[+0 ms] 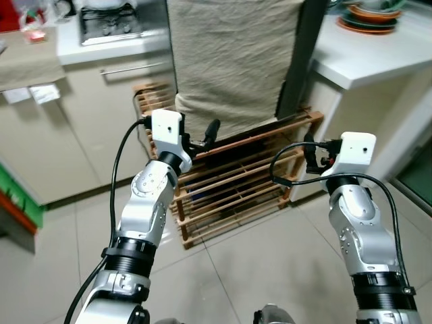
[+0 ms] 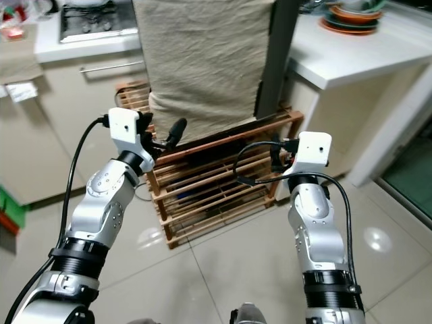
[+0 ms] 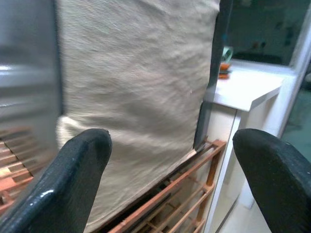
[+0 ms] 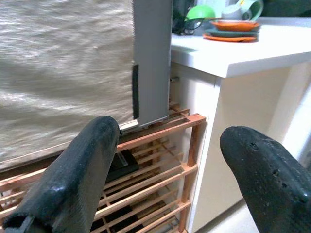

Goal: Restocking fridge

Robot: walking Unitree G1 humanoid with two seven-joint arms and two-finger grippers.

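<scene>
A tall grey fridge (image 1: 302, 61) stands straight ahead, its front draped with a beige cloth (image 1: 233, 61). It rests on a low wooden slatted rack (image 1: 236, 189). Both arms are raised in front of it. My left gripper (image 3: 170, 179) is open and empty, its fingertips (image 1: 212, 128) close to the cloth's lower edge. My right gripper (image 4: 170, 179) is also open with nothing between its fingers, and it faces the fridge's grey corner (image 4: 151, 58) and the rack's right end.
A white counter (image 1: 368, 54) with stacked orange plates (image 1: 368, 17) stands right of the fridge. To the left are beige cabinets (image 1: 81, 121) under a stove (image 1: 108, 23). A green and red object (image 1: 13, 202) sits at the far left. Tiled floor (image 1: 270, 270) lies below my arms.
</scene>
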